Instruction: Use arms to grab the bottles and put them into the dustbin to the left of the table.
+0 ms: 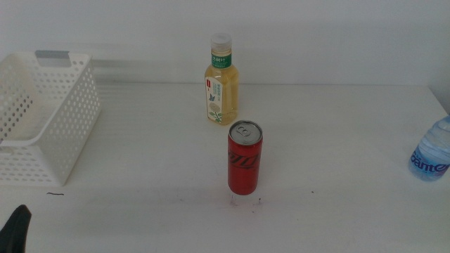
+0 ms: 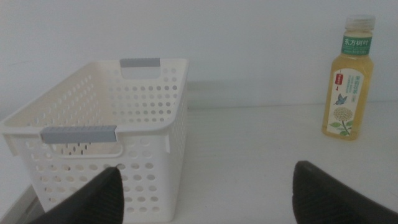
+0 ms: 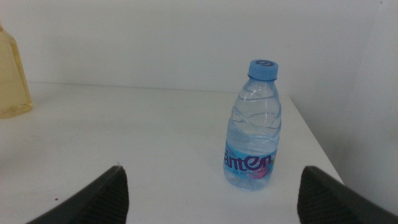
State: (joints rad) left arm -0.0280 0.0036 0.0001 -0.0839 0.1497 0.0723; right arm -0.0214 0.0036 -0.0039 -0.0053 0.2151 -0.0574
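Note:
A yellow tea bottle with a white cap stands upright at the back middle of the table. A slim red can stands just in front of it. At the right edge stands a clear water bottle with a blue cap. The white perforated dustbin sits at the far left. My left gripper is open and holds nothing, facing the dustbin and the tea bottle; only its dark tip shows in the middle view. Open as well, my right gripper faces the water bottle, still apart from it.
The table's right edge runs close beside the water bottle. A white wall stands behind the table. Part of the tea bottle shows at the side of the right wrist view.

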